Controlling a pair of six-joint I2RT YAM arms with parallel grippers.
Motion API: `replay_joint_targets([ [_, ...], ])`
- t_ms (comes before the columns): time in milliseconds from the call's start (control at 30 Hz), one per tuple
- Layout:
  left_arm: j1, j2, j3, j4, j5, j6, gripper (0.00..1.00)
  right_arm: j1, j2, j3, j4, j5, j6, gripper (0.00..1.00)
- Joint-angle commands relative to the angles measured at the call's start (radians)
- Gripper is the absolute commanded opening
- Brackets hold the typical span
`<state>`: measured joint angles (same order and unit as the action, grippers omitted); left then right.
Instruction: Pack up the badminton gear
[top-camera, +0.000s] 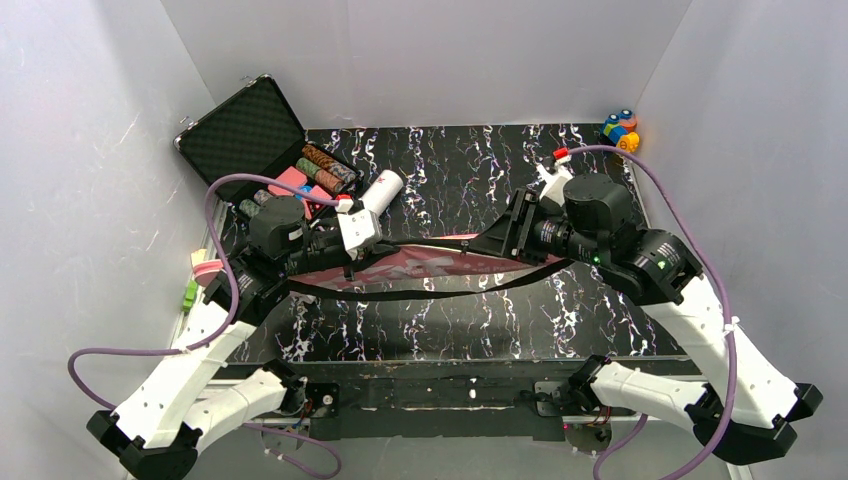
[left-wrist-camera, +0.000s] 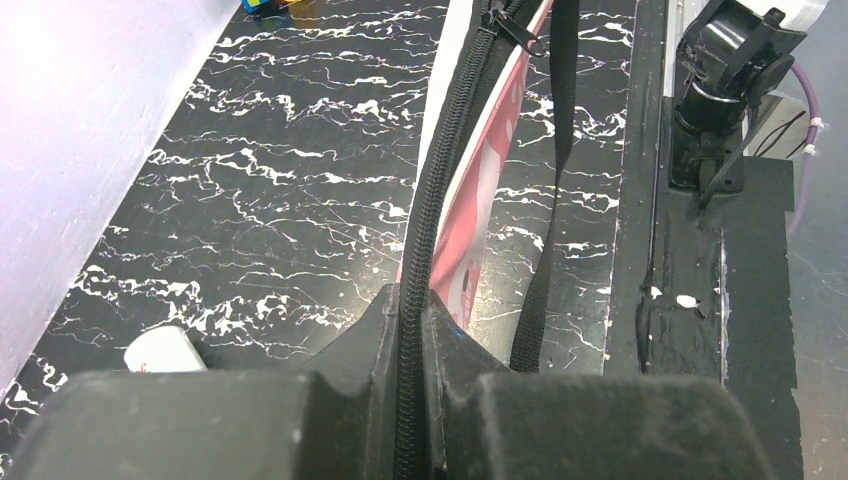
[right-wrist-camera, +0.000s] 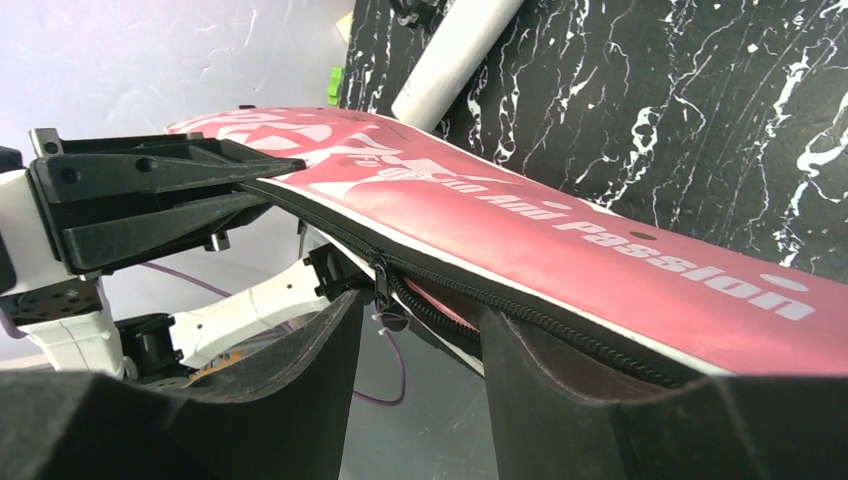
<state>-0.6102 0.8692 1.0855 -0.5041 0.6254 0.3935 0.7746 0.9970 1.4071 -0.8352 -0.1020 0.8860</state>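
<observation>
The pink "SPORT" cover (top-camera: 440, 265) of the badminton gear hangs lifted between my two arms, its black strap (top-camera: 420, 294) sagging below it. My left gripper (left-wrist-camera: 412, 335) is shut on the cover's black zipper edge (left-wrist-camera: 430, 200), with the pink side (left-wrist-camera: 470, 220) and strap (left-wrist-camera: 545, 250) running away from it. My right gripper (right-wrist-camera: 420, 310) is open at the other end. The zipper pull (right-wrist-camera: 381, 290) hangs just beyond its fingertips, and the cover (right-wrist-camera: 600, 250) rests over its right finger (right-wrist-camera: 540, 370). A long white tube (top-camera: 383, 190) lies behind the left gripper (top-camera: 380, 247).
An open black case of poker chips (top-camera: 262, 135) stands at the back left. A small multicoloured toy (top-camera: 620, 130) sits in the back right corner. Small green and cream items (top-camera: 195, 282) lie at the table's left edge. White walls close in three sides.
</observation>
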Motion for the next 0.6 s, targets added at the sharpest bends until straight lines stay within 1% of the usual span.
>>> replay_joint_targets([
  [0, 0.005, -0.038, 0.033, 0.118, 0.015, 0.008, 0.00, 0.008, -0.005, -0.016, 0.099, -0.029, 0.021, 0.55],
  [100, 0.005, -0.041, 0.031, 0.115, 0.015, 0.013, 0.00, 0.008, -0.005, -0.010, 0.121, -0.018, 0.027, 0.54],
  [233, 0.004, -0.042, 0.020, 0.117, 0.016, 0.012, 0.00, 0.008, -0.003, 0.096, 0.100, 0.055, -0.027, 0.54],
  [400, 0.004, -0.042, 0.012, 0.134, -0.012, -0.003, 0.00, 0.009, 0.004, 0.236, 0.086, 0.129, -0.092, 0.62],
  [467, 0.004, -0.042, 0.013, 0.134, -0.018, -0.004, 0.00, 0.008, -0.015, 0.244, 0.108, 0.137, -0.099, 0.65],
  [567, 0.004, -0.039, 0.015, 0.135, -0.032, -0.005, 0.00, 0.007, -0.062, 0.206, 0.171, 0.123, -0.095, 0.69],
])
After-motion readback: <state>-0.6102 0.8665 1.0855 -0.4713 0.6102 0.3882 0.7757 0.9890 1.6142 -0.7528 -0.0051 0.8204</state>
